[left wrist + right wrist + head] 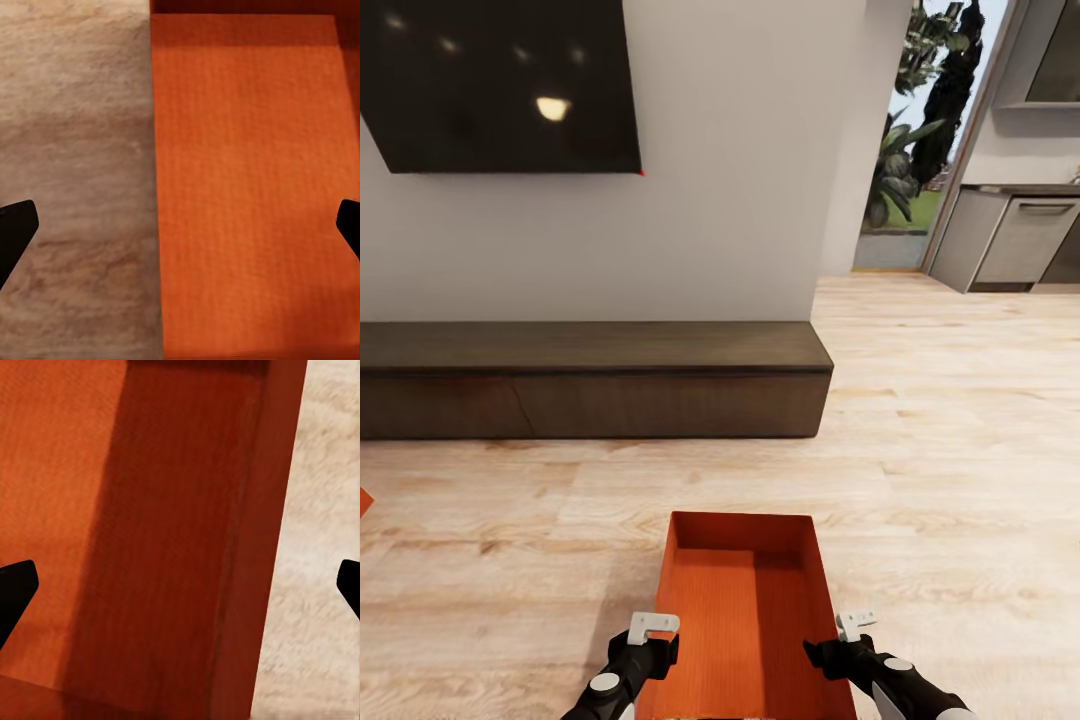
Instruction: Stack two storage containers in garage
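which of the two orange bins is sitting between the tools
The fully visible storage container at bottom centre, flanked by left tool and right tool. The other is just an orange sliver at the left edge.

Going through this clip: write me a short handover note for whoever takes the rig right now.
Left hand: open, astride the left wall of the storage container, not clamped.
Right hand: open, astride the right wall, one finger inside and one outside.
The container sits on the pale wood floor of the living room, in front of the long dark cabinet below the wall TV.
An orange-red sliver at the head view's left edge may be the second container; too little shows to tell.
Done: hands aligned. Left: grip, carry both to the garage, stack.
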Controlling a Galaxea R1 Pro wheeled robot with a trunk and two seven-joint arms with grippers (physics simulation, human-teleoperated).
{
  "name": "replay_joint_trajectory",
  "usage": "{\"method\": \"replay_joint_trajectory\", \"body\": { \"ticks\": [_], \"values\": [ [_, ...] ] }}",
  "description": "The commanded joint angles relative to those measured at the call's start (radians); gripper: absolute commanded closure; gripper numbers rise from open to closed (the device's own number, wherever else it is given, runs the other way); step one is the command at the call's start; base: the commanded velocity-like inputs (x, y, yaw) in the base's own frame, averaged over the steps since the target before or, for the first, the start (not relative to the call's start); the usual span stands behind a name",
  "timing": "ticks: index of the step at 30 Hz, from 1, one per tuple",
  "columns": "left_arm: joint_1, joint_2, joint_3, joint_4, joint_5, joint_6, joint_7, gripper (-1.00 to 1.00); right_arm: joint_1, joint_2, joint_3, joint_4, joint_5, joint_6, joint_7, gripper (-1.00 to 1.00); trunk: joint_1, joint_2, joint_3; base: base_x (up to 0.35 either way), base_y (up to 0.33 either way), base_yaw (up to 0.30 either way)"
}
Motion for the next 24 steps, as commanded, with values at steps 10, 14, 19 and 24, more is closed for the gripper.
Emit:
{"method": "replay_joint_trajectory", "body": {
  "ticks": [10,14,19,24],
  "values": [
    [-0.001,0.001,-0.006,-0.002,0.010,0.004,0.009,-1.00,-0.001,0.000,-0.003,0.001,0.008,-0.004,0.002,-1.00,0.004,-0.003,-0.040,0.000,0.000,0.000],
    [-0.001,0.001,-0.006,-0.002,0.010,0.004,0.009,-1.00,-0.001,0.000,-0.003,0.001,0.008,-0.004,0.002,-1.00,0.006,-0.004,-0.055,0.000,0.000,0.000],
    [-0.001,0.001,-0.006,-0.002,0.009,0.004,0.009,-1.00,-0.001,0.000,-0.003,0.001,0.008,-0.004,0.002,-1.00,0.008,-0.005,-0.074,0.000,0.000,0.000],
    [-0.001,0.001,-0.006,-0.002,0.009,0.004,0.009,-1.00,-0.001,0.000,-0.003,0.001,0.008,-0.004,0.003,-1.00,0.011,-0.006,-0.094,0.000,0.000,0.000]
  ]
}}
